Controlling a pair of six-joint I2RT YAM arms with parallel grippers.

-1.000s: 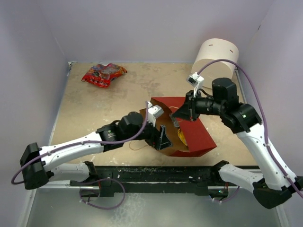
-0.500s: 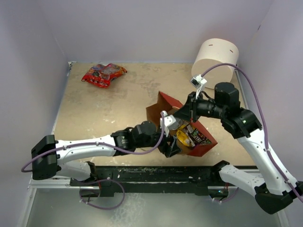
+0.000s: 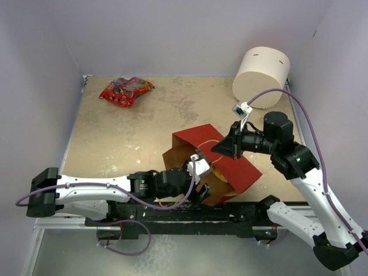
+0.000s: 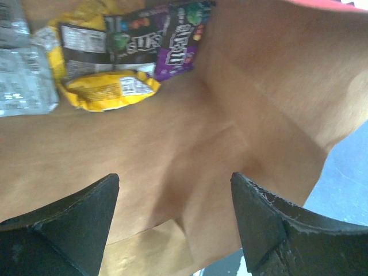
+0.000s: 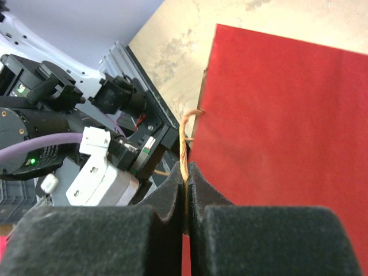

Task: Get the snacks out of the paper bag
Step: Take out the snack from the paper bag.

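While your right gripper [image 5: 185, 172] was clamped on the string handle [image 5: 184, 135] of the paper bag [image 3: 236, 164], holding its red upper side raised, your left gripper [image 4: 172, 190] sat just inside the mouth with its 2 fingers spread wide and nothing between them. In the left wrist view the snacks lay deeper in the bag, ahead of the fingers and toward the upper left, bunched at the far end on the tan paper. A yellow wrapper [image 4: 106, 92] was nearest, a dark purple packet [image 4: 181, 49] lay beyond it, and a silver packet [image 4: 20, 80] sat at the left edge. 1 red cartoon bag [image 3: 125, 90] already lay out on the table [image 3: 115, 132] near its far left corner, well apart from the paper bag. The yellow wrapper's long axis ran across the view, roughly in line with the gap between your fingers. I judge you would have had to reach forward and left, then either roll the wrist or pinch 1 end. Your left arm was the nearer arm; the right was taken up with the handle.
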